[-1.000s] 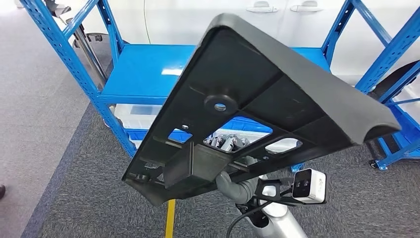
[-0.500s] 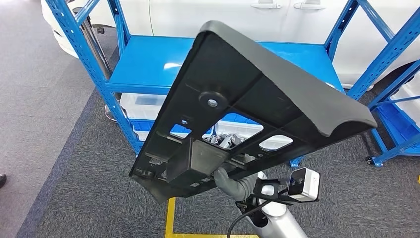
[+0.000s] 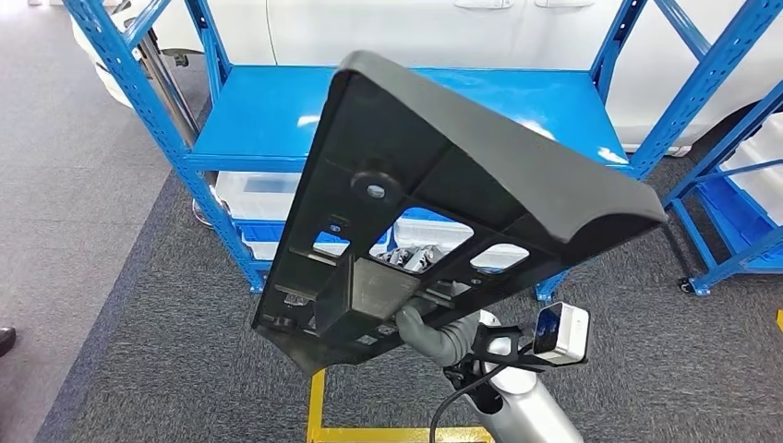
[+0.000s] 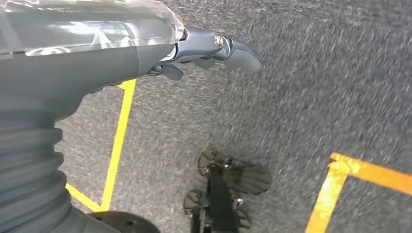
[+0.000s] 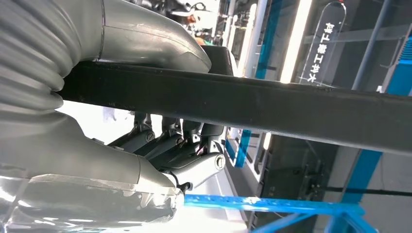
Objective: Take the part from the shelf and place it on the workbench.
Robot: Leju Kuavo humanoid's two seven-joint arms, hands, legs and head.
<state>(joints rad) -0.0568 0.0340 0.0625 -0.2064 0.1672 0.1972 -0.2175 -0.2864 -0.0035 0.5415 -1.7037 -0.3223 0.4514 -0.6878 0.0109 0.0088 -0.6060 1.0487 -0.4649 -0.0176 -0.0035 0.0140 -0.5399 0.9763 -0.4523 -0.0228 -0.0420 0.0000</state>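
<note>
In right hand (image 3: pixel 427 325): black part (image 3: pixel 443 194).

big black part (image 3: pixel 462 194) in the right hand (image 3: pixel 434 328) blocks the middle ahead. blue shelf (image 3: pixel 258 115) posts flank both sides; open grey carpet (image 3: pixel 138 351) at left.

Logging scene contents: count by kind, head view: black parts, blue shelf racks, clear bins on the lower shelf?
Black part, held by the right hand: 1
Blue shelf racks: 2
Clear bins: at least 2, the part hides some of that shelf
Total: 5
</note>
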